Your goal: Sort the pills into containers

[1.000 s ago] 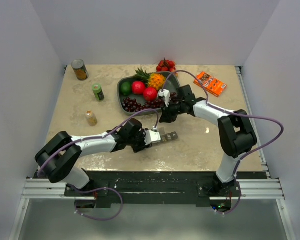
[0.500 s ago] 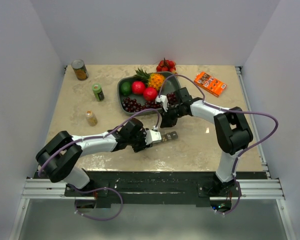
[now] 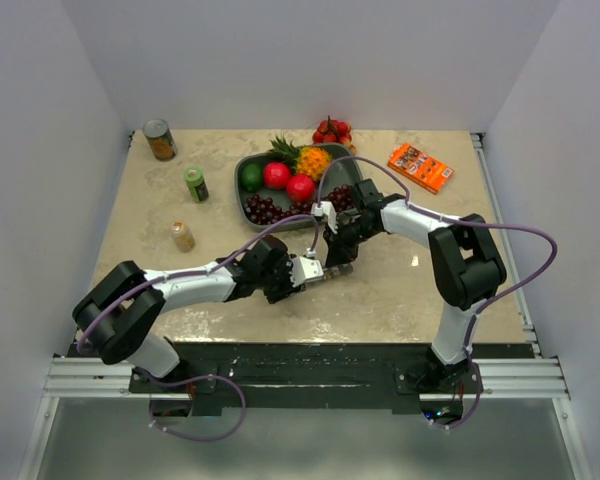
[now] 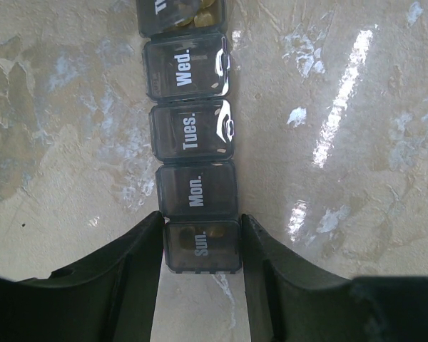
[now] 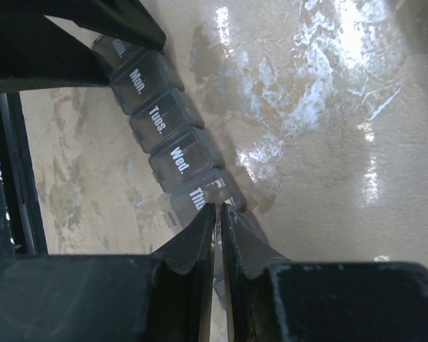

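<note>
Two grippers meet at the weekly pill organizer [image 4: 192, 135], which lies on the table [image 3: 420, 290] around its middle, toward the near edge. The left gripper [image 4: 202, 239] pinches its Sun. end. The right gripper [image 5: 217, 214], fingers pressed together, has its tips over the Thu. compartment [image 5: 192, 196]; contact unclear.

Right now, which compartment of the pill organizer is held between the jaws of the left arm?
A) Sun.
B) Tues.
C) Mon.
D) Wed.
A: in the left wrist view the left jaws press against both sides of the compartment marked Sun., the end one of the pill strip.
</note>
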You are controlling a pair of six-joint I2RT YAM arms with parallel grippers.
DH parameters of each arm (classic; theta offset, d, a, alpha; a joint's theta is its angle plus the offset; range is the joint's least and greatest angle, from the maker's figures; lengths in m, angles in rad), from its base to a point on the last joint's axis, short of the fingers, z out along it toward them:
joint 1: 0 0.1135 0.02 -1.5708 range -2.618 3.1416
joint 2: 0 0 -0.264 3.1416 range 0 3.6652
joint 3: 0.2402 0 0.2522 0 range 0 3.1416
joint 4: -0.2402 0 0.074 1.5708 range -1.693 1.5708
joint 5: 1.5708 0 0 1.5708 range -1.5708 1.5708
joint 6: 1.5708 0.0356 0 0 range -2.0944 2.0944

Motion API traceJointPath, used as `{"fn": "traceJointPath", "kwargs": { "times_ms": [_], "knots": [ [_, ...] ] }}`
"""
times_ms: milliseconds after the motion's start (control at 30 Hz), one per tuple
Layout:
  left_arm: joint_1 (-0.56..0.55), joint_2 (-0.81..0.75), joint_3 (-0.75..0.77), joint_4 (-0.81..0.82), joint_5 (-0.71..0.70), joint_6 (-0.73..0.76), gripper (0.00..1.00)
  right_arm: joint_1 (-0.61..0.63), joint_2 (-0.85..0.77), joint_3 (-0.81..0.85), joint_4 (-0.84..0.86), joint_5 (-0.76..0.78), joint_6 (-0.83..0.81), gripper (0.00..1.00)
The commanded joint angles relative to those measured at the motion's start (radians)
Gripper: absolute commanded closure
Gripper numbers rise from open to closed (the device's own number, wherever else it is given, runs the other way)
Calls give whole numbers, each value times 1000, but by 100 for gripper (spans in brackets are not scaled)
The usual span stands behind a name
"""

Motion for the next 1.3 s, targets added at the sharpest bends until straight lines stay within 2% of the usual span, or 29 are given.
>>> {"fn": "traceJointPath", "kwargs": {
  "times_ms": [0,200,367,600,867,1133,1267],
  "knots": [
    [-4,31,41,-31,-31,-44,73,1,-12,13,-66,7,-48,89],
    [-3,45,55,-42,-25,-60,73,28,32,10,-23,104,15,89],
    [-3,46,56,-42,-21,-67,74,44,45,21,-26,124,25,90],
    [-3,57,64,-54,-27,-66,75,35,-76,24,-54,7,-18,90],
    [-3,55,64,-56,-33,-70,75,27,-93,30,-89,-50,-57,90],
    [-3,61,72,-63,-44,-78,76,30,82,25,-31,160,53,92],
    [-3,68,76,-68,-50,-80,76,29,93,24,6,229,93,92]
  ]
}}
